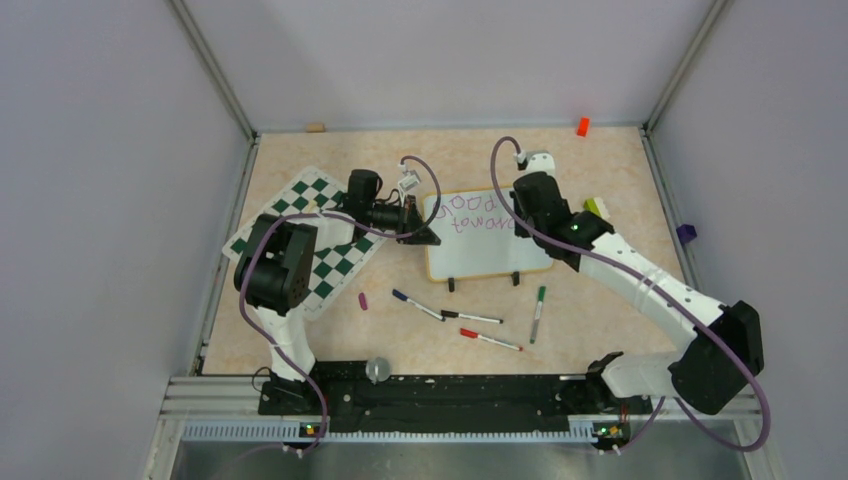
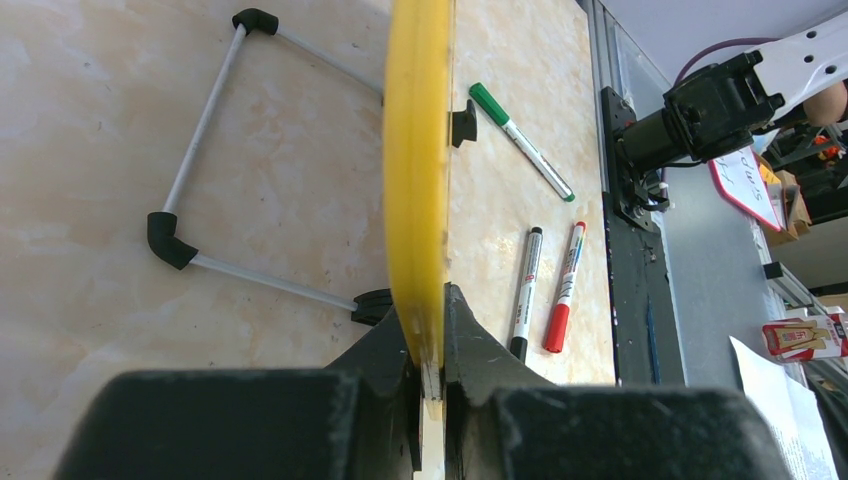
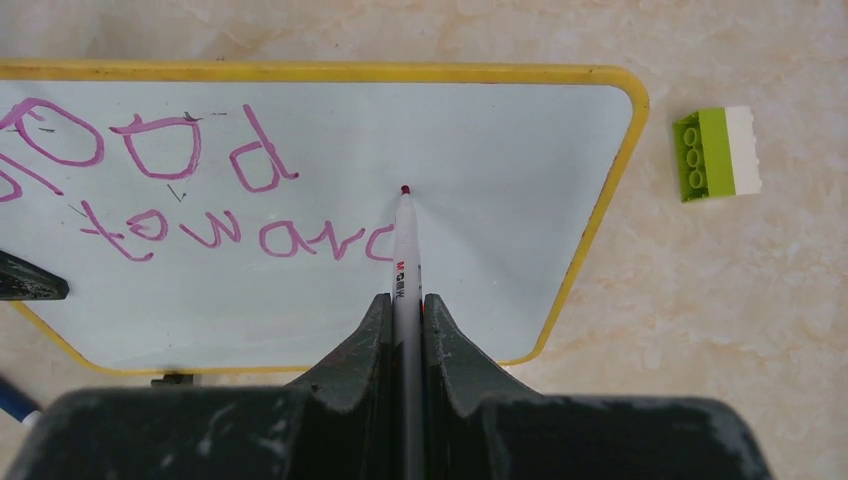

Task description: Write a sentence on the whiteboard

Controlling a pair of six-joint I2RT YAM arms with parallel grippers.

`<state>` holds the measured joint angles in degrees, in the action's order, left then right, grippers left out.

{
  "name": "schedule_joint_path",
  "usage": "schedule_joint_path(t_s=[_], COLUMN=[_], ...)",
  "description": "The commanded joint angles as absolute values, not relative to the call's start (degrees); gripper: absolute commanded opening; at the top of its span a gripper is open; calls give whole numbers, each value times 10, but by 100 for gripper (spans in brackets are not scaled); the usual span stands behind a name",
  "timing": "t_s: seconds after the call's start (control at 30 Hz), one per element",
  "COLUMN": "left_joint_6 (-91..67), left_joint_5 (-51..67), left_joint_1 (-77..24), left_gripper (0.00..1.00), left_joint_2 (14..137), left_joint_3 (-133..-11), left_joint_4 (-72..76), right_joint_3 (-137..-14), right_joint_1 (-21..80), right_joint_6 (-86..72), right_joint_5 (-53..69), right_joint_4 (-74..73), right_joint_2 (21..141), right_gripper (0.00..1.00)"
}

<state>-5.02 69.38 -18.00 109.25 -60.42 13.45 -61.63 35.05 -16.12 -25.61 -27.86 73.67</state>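
Note:
The whiteboard (image 1: pixel 490 250), white with a yellow frame (image 2: pixel 415 150), lies at mid-table. My left gripper (image 1: pixel 425 232) is shut on its left edge, and the left wrist view shows the jaws (image 2: pixel 428 300) pinching the yellow rim. My right gripper (image 1: pixel 522 222) is shut on a white marker (image 3: pixel 405 250). The marker's tip touches the whiteboard (image 3: pixel 500 140) just above the end of the second line. The sentence (image 3: pixel 190 190) is purple and reads "Good" over "toward"; in the top view the sentence (image 1: pixel 478 215) is partly hidden by the right arm.
A green-and-white chessboard mat (image 1: pixel 320 240) lies under the left arm. Blue (image 1: pixel 417 305), black (image 1: pixel 472 318), red (image 1: pixel 490 340) and green (image 1: pixel 538 313) markers and a purple cap (image 1: pixel 362 300) lie in front of the board. A lime-and-white brick (image 3: pixel 715 152) sits right of it.

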Motion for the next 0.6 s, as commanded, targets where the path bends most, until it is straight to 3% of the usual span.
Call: schedule_joint_path(t_s=[0.0,0.57], left_joint_6=[-13,-13], left_joint_5=[681,682], left_joint_1=[-188,-188], left_gripper=[0,0], left_joint_2=[1099,1100], left_joint_3=[-603,-604], left_joint_4=[120,120], right_joint_3=[-639,-546], right_joint_1=[339,339], right_joint_6=[-158,-179], right_joint_5=[-260,-228], right_joint_4=[-246,-253], right_joint_2=[738,703], right_gripper=[0,0])
